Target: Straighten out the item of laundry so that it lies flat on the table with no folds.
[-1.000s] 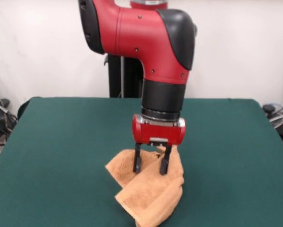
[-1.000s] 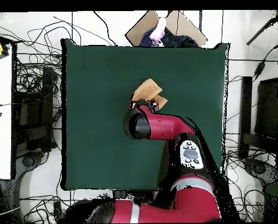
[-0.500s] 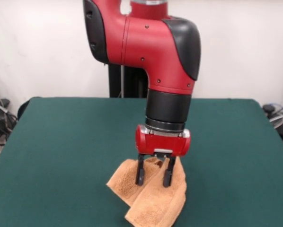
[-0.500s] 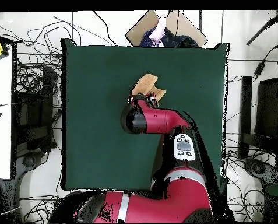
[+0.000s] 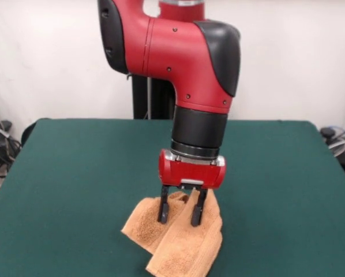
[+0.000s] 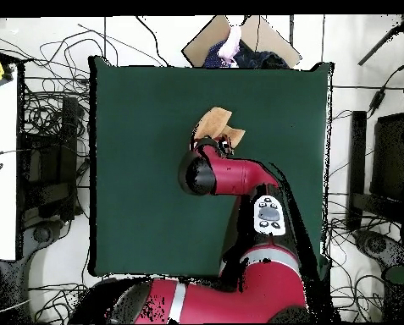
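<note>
Lying crumpled at the near side of the table (image 5: 74, 167), the towel (image 5: 175, 239) is folded over itself: a long lobe runs toward the near edge and is cut off by the bottom of the front view, and a shorter lobe spreads to the left of it, with a raised ridge between the two just under the gripper (image 5: 179, 214). Nothing else rests on the green cloth around the towel.

The gripper points down at a tilt over that ridge. Its two black fingers (image 5: 163, 211) stand apart with a clear gap, and orange terry shows through the gap. Both tips reach down to the towel and appear to touch or press into its upper fold; whether any cloth is actually pinched between them cannot be told, since the jaws are not closed on it. Above the fingers sit the red gripper body, the black wrist collar and then the red arm (image 5: 172, 57) rising out of the top of the picture.

The front view best shows the fingers, their spread and the towel's folds. From overhead the arm (image 6: 230, 179) covers only part of the gripper, and two tan flaps of the towel (image 6: 215, 123) show past the arm's end, about midway across the table (image 6: 137, 169) and toward its far half from the robot's base.
</note>
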{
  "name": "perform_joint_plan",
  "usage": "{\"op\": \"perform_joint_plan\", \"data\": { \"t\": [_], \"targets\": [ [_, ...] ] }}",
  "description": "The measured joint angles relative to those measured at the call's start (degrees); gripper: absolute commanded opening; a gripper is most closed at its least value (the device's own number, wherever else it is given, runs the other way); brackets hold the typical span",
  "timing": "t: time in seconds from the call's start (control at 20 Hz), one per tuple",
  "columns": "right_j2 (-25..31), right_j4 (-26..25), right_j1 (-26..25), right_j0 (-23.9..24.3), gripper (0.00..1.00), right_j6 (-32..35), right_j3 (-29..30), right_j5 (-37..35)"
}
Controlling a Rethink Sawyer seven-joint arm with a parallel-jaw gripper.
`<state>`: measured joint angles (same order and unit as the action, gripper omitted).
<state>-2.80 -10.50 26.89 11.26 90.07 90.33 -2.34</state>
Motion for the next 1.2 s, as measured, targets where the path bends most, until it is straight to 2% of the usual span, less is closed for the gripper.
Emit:
{"op": "perform_joint_plan", "data": {
  "t": [0.4,0.45,1.2],
  "targets": [
    [-0.5,0.0,0.8,-0.1,1.0,0.0,0.3,0.0],
    [-0.5,0.0,0.9,-0.1,0.0,0.0,0.4,0.0],
    [-3.2,0.9,1.4,-2.2,0.0,0.0,0.9,0.0]
  ]
}}
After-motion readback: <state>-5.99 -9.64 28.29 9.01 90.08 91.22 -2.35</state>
